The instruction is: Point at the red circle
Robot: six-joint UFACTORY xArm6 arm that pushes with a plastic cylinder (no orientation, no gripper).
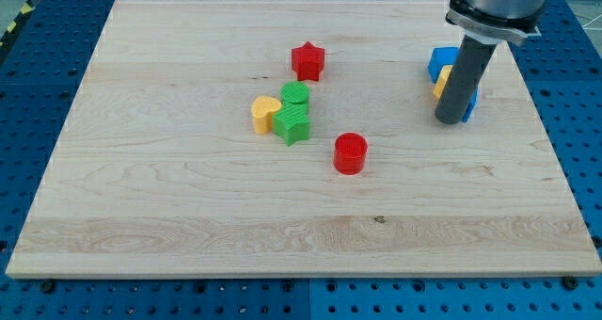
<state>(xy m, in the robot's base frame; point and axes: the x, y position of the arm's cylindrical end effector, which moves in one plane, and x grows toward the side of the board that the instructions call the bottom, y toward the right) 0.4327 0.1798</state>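
On the table (188, 216), going left to right: a yellow heart block (264, 113) touches a green star block (293, 125), with a green round block (295, 95) just behind and a red star block (308, 61) farther back. The red circle (350, 153) lies nearer, right of the green pair. My tip (451, 120) rests well to its right, against a blue block (442, 62) and a yellow block (441, 82). No jaws are fitted.

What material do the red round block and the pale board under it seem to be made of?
The red round block: probably matte plastic, judging by its even, saturated colour with no grain. The pale board: wood with a smooth finish, shown by its grain lines and plank seams.
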